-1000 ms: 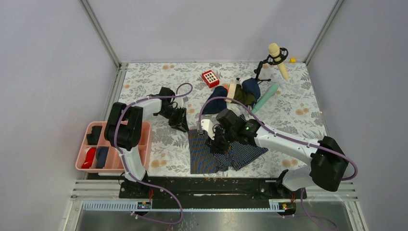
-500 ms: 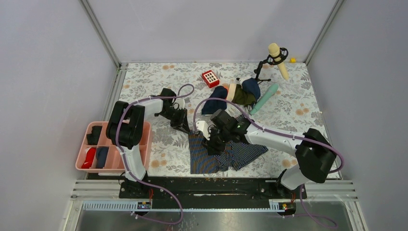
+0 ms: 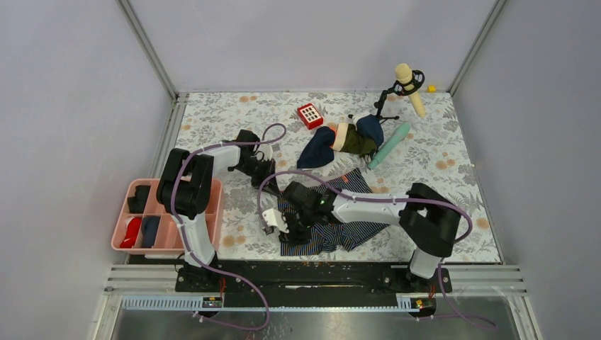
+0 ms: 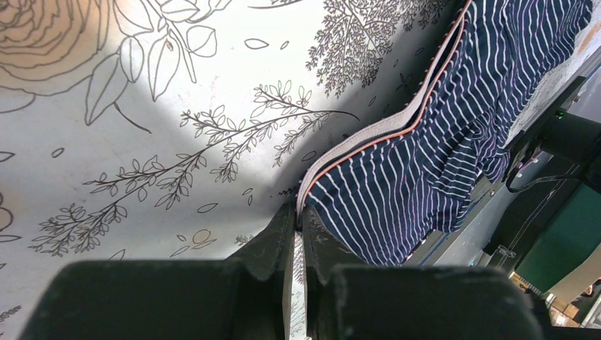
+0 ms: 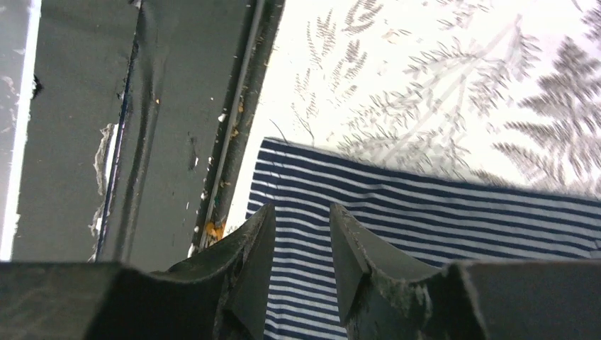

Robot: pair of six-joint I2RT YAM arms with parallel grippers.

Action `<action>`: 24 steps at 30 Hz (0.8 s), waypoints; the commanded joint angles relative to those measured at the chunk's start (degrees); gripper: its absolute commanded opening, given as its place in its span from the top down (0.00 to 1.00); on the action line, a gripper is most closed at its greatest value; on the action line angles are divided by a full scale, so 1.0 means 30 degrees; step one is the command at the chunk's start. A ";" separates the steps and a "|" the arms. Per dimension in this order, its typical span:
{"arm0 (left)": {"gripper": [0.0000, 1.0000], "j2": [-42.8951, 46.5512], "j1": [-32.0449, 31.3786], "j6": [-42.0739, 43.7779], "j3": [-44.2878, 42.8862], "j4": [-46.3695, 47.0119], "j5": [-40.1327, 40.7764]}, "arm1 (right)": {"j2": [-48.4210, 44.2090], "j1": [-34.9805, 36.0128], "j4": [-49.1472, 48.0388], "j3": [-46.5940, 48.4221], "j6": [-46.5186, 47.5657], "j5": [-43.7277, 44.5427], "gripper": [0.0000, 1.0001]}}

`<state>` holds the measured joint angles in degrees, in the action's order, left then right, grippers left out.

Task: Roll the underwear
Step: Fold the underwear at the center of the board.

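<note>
The underwear [image 3: 333, 227] lies flat on the bench [image 3: 439, 170], close to the near edge and about in the middle. In the left wrist view the underwear [image 4: 397, 177] shows its pale waistband, and the left pincer [image 4: 298, 219] is pinched tight on the corner of that band. From above, the left pincer [image 3: 268, 185] sits at the far left corner of the cloth, just where it was a second ago.

The right pincer [image 3: 285, 230] has moved. A second ago it was over the far middle of the shorts. Now it is over the near left part. Its fingers [image 5: 244, 248] are only a little apart, with nothing between them, and the striped underwear [image 5: 397, 212] is right below. The right side of the shorts looks the same as before.

A pink tray [image 3: 212, 212] sits to the left. A plain navy cloth [image 3: 317, 149] and a red box [image 3: 310, 115] lie farther back.
</note>
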<state>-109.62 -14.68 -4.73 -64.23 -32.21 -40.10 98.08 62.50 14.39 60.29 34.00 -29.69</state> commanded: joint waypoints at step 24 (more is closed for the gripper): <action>1.00 -0.0271 -0.0029 0.0585 -0.1323 -0.0368 0.0045 | 0.3450 0.2035 -0.0600 0.1856 0.4443 -0.1582 0.57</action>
<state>-109.80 -14.68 -3.90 -66.37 -33.52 -39.77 107.85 67.90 11.53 63.81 45.17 -32.67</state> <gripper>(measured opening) 0.054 0.427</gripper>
